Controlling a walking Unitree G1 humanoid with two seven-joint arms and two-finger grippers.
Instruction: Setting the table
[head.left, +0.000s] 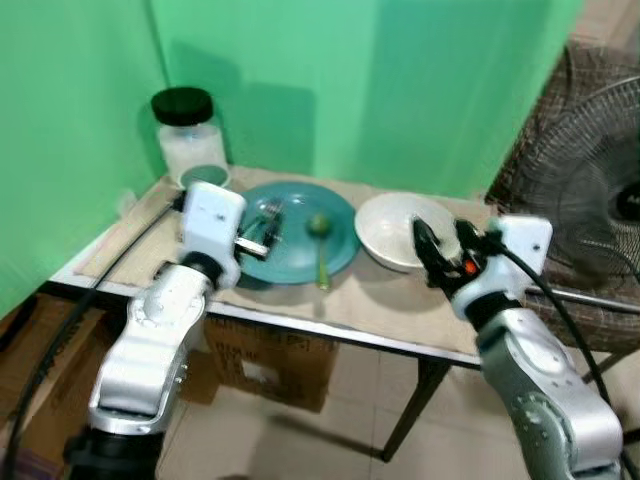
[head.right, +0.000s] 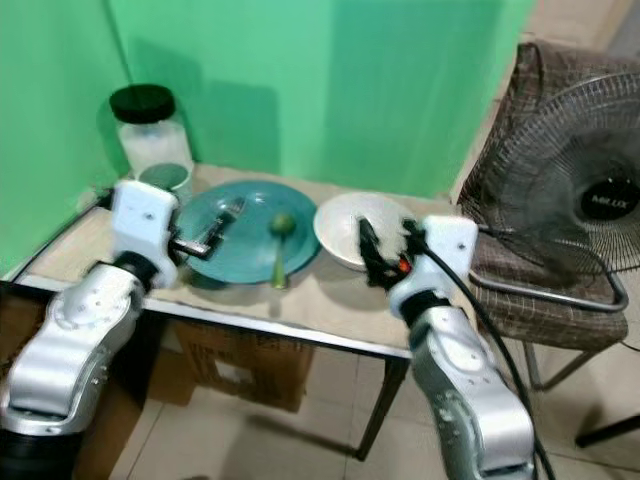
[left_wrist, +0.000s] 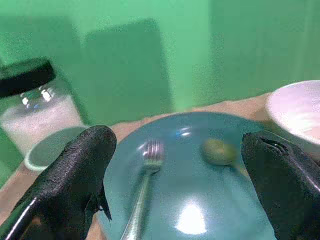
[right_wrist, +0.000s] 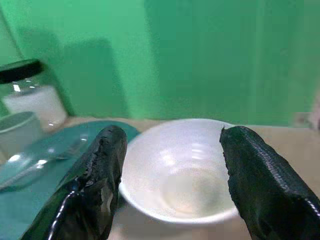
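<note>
In the left eye view, the table (head.left: 380, 320) carried a teal plate (head.left: 300, 255) with a fork (head.left: 268, 222) and a green spoon (head.left: 320, 240) lying on it. A white bowl (head.left: 395, 235) stood just beside the plate, and a jar (head.left: 188, 135) with a small cup (head.left: 203, 177) stood at the back corner. The left gripper (head.left: 262, 232) hovered over the near edge of the plate, and the right gripper (head.left: 440, 250) was at the near rim of the bowl.

The right eye view showed the same scene, with a fan (head.right: 590, 200) beside the table.

In the left wrist view, the fingers (left_wrist: 75, 175) were spread wide and held nothing; the fork lay between them on the plate.

In the right wrist view, the fingers (right_wrist: 95, 185) were also released, framing the empty bowl.

I judged the setting only partly done: the dishes were on the table, but the cutlery still lay on the plate.
</note>
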